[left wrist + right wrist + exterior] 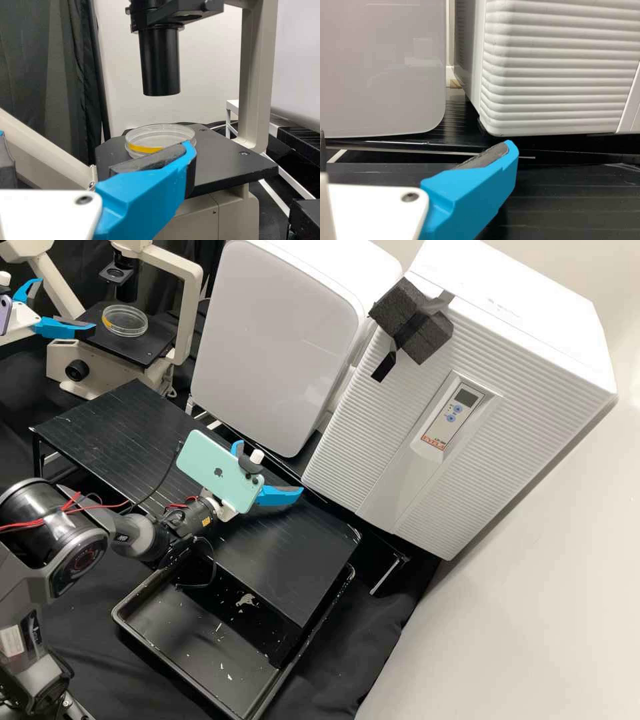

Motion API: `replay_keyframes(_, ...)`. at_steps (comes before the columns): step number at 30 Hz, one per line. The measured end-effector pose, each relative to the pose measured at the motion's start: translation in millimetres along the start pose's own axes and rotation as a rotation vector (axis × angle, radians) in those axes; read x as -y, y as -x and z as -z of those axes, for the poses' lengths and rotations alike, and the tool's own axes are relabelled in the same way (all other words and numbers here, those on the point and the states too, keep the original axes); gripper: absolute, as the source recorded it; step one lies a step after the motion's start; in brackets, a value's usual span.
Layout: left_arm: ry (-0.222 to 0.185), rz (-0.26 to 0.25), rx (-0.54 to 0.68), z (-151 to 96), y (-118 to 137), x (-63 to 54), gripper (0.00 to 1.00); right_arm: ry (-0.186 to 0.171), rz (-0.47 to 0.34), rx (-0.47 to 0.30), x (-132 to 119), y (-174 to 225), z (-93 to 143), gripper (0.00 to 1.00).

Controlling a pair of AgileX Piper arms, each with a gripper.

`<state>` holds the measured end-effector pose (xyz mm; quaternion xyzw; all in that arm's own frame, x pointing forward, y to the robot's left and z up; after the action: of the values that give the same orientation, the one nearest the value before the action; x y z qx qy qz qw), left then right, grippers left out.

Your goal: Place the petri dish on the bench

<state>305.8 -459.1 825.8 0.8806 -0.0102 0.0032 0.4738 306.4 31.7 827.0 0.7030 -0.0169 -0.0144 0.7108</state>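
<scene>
The left claw (67,305) is spread wide and has nothing in it. Just ahead of its tips, the petri dish (125,320) sits flat on the black plate (150,352). The right claw (270,467), also wide and holding nothing, is farther away.

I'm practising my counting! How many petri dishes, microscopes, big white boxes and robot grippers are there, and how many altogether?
Petri dish: 1
Microscope: 1
Big white boxes: 2, smooth box and ribbed box
Grippers: 2, left gripper and right gripper
Total: 6
</scene>
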Motion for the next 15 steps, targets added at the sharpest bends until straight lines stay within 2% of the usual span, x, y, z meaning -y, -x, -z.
replay_keyframes(10, 0.0, 0.0, 0.002, -0.6, 0.0, 0.1, 1.0, 0.0, 0.0, 0.0, 0.0, 0.0, 0.0, 1.0)
replay_keyframes(15, 0.003, 0.003, 0.047, -14.9, -2.2, 0.1, 1.0, 0.0, 0.0, 0.0, 0.0, 0.0, 0.0, 1.0)
